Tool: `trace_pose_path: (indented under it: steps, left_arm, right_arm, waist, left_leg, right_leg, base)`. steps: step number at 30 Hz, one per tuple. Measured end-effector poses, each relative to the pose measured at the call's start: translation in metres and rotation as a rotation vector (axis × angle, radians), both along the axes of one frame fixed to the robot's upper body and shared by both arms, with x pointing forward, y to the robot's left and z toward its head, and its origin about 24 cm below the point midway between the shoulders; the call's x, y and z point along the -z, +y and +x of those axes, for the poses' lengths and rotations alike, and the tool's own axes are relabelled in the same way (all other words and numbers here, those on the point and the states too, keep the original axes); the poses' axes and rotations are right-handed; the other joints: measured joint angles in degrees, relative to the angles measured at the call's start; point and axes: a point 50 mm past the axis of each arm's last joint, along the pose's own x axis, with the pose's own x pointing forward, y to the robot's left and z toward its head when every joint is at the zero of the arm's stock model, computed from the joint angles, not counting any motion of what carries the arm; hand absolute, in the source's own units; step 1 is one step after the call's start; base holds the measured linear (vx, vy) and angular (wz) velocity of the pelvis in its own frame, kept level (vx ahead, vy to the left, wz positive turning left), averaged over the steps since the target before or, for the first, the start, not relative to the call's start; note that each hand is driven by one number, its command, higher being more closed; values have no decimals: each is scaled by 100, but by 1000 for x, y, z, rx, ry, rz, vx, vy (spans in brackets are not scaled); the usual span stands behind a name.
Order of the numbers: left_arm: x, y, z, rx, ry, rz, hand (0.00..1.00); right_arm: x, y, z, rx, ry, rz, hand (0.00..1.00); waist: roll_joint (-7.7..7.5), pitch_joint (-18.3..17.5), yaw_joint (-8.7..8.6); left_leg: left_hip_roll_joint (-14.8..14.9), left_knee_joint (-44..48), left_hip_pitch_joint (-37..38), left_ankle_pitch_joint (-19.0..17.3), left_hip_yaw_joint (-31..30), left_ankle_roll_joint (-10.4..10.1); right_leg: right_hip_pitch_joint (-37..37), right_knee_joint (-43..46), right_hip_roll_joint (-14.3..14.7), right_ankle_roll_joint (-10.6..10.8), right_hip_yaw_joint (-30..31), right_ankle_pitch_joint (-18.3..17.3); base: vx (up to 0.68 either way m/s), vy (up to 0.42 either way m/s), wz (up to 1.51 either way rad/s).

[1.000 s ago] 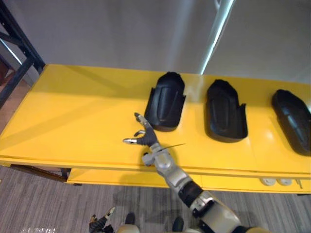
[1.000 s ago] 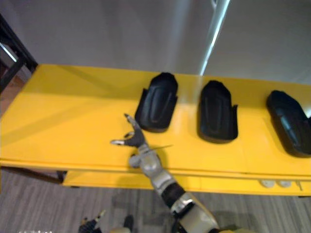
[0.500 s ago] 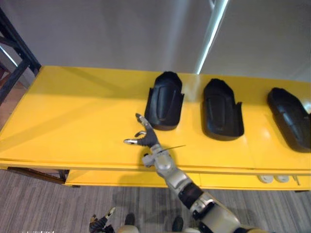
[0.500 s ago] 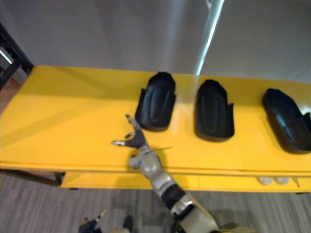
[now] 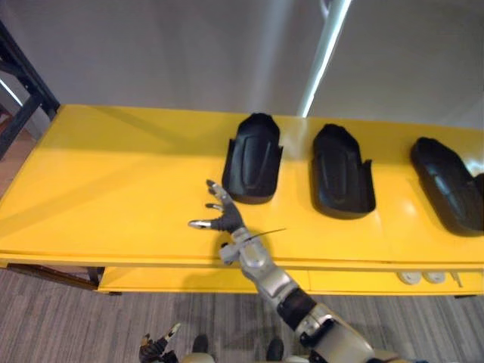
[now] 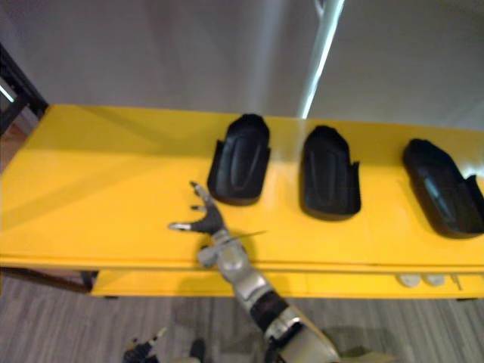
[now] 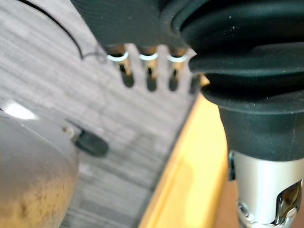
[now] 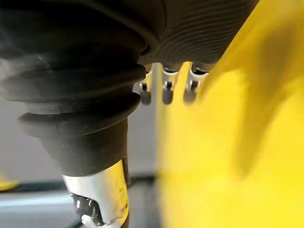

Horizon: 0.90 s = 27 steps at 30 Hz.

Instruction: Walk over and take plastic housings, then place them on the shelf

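Three plastic housings lie in a row along the back half of the yellow bench (image 5: 113,174), each well apart from the next: the left housing (image 5: 255,159), the middle housing (image 5: 342,172) and the right housing (image 5: 448,185), the last close to the bench's right end. None of them is in a hand. I judge the walk-up done and everything else left: taking each housing and carrying it to the shelf.

My right hand (image 5: 221,218) hovers over the bench near its front edge. Its fingers are released and spread, the thumb points toward the left end, and it grasps nothing. It is near the front end of the left housing but apart from it, so that housing looks like the first to take. My left hand (image 5: 155,346) hangs in front of the bench, fingers loose and empty as far as I can see.

Nothing stands between my right hand and the left housing. A dark metal frame (image 5: 19,91) rises past the bench's left end; it may be the shelf, but I cannot tell. Some small pale parts (image 5: 423,277) sit on a ledge below the front edge near the right end, out of the way.
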Motion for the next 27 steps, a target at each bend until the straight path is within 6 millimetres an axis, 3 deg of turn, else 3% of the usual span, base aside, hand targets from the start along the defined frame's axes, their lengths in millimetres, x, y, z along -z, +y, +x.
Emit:
trace_pose_path:
  steps: [2, 5, 10, 14, 18, 20, 23, 27]
  left_arm:
    - [1, 2, -2, 11, 7, -11, 0]
    - [3, 5, -7, 21, 23, -30, 0]
    - [5, 5, -15, 23, 49, -53, 0]
    - [6, 3, -19, 31, 51, -69, 0]
    - [7, 3, -27, 26, 70, -70, 0]
    - [8, 4, -31, 47, 83, -59, 0]
    - [9, 3, -37, 49, 102, -56, 0]
    - [10, -1, -41, 51, 112, -61, 0]
  right_arm:
    - [-25, -9, -7, -105, -47, 116, 0]
    - [-62, -44, -5, -157, -109, 305, 0]
    - [-102, -112, 8, 10, -257, 488, 0]
    - [-126, -173, 0, 246, -425, 582, 0]
    - [-124, -224, -10, 538, -517, 558, 0]
    - [-115, -260, -20, 770, -537, 516, 0]
    - [-97, -294, -38, 1044, -534, 423, 0]
    - [-65, -310, -56, 1269, -442, 315, 0]
  waist:
    - [-29, -84, -2]
    - [-64, -271, -20]
    - [-54, -422, -133]
    - [-17, -582, -182]
    - [33, -754, -263]
    - [75, -782, -308]
    - [178, -846, -364]
    - [275, -911, -491]
  left_leg:
    - [4, 0, -9, 0, 3, 0]
    - [6, 0, 0, -2, 66, 0]
    - [14, 1, 34, -6, 171, 5]
    - [17, 1, 47, -21, 194, 30]
    - [15, 1, 67, -39, 227, 58]
    - [14, 0, 114, -56, 300, 81]
    - [8, -3, 119, -85, 330, 108]
    - [16, -3, 121, -93, 356, 103]
  right_leg:
    - [-8, -8, 12, -1, 14, 0]
    - [-38, -2, 23, -12, 97, 7]
    - [-64, 3, 42, -45, 205, 35]
    - [-67, -3, 55, -47, 238, 41]
    - [-66, -16, 57, -46, 277, 42]
    - [-64, -15, 61, -40, 362, 47]
    - [-68, -19, 57, -33, 415, 52]
    - [-88, -24, 72, -33, 447, 52]
  base:
    - [2, 3, -2]
    - [0, 13, -11]
    - [-32, 8, -11]
    - [-13, 5, -3]
    - [10, 16, -5]
    - [-6, 21, -14]
    - [-17, 19, -12]
    - [0, 10, -5]
